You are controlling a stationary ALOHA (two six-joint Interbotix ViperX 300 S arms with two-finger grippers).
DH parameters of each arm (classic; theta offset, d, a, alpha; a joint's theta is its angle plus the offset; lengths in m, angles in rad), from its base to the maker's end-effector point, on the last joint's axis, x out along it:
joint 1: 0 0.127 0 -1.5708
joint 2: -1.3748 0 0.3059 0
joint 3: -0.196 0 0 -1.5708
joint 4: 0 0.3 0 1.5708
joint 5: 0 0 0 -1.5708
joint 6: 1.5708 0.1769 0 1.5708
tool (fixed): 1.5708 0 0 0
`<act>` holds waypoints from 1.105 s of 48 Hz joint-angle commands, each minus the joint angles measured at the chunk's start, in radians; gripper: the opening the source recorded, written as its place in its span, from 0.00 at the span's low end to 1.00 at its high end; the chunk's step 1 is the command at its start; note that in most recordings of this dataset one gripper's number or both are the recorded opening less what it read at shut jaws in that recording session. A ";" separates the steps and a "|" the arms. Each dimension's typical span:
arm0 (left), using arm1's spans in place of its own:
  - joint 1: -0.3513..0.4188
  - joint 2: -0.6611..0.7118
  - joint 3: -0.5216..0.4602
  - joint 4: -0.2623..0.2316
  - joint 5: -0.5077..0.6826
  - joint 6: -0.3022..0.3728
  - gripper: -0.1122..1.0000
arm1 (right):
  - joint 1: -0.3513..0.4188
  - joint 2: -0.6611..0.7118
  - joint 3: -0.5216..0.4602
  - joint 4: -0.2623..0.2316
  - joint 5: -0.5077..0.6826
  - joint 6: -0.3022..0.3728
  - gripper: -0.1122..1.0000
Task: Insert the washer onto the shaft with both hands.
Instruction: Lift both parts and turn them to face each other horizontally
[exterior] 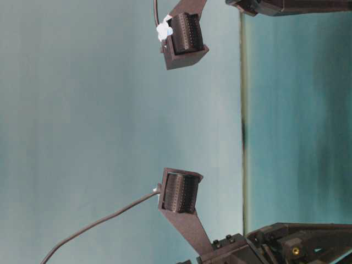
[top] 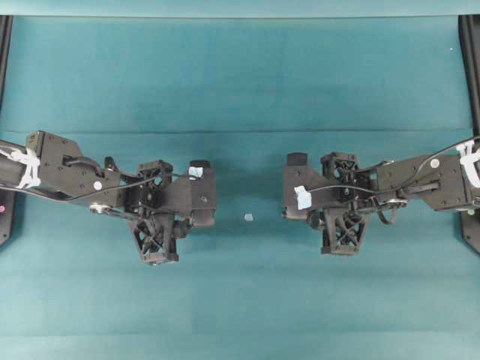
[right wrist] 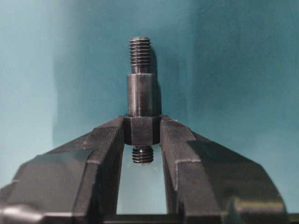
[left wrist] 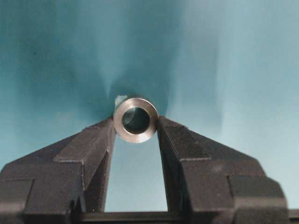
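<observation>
In the left wrist view the washer (left wrist: 119,122), a silvery ring with a dark hole, faces the camera, pinched at its sides between the tips of my left gripper (left wrist: 136,122). In the right wrist view the shaft (right wrist: 140,93), dark grey with stepped diameters and threaded ends, stands upright, and my right gripper (right wrist: 141,129) is shut on its thick hexagonal section. From overhead, the left gripper (top: 201,193) and right gripper (top: 295,187) face each other across a gap at mid-table. Both parts are hidden under the grippers there.
A tiny pale white-blue chip (top: 248,217) lies on the teal cloth (top: 240,300) between the two grippers; another pale bit peeks out behind the washer. Black frame rails (top: 471,67) run along the left and right edges.
</observation>
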 commanded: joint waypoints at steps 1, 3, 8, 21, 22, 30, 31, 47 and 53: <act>-0.002 -0.015 -0.017 0.003 -0.008 0.002 0.42 | 0.005 -0.005 -0.008 0.000 0.000 -0.005 0.10; -0.002 -0.015 -0.017 0.002 -0.014 0.002 0.42 | 0.011 -0.005 -0.006 -0.002 0.000 -0.008 0.10; -0.002 -0.028 -0.015 0.002 -0.051 0.003 0.42 | 0.012 -0.011 0.000 0.000 -0.015 -0.008 0.10; -0.009 -0.100 0.014 0.002 -0.147 0.000 0.42 | 0.017 -0.103 0.040 0.000 -0.110 0.003 0.10; -0.009 -0.106 0.018 0.002 -0.150 -0.002 0.42 | 0.017 -0.114 0.044 0.000 -0.121 0.003 0.10; -0.011 -0.146 0.054 0.002 -0.202 -0.017 0.42 | 0.017 -0.187 0.092 0.000 -0.199 0.014 0.10; -0.011 -0.150 0.058 0.003 -0.213 -0.018 0.42 | 0.017 -0.193 0.098 0.002 -0.210 0.015 0.10; -0.009 -0.193 0.130 0.002 -0.443 -0.048 0.42 | 0.023 -0.255 0.172 0.000 -0.382 0.023 0.10; -0.009 -0.193 0.152 0.003 -0.514 -0.049 0.42 | 0.029 -0.259 0.183 0.002 -0.420 0.025 0.10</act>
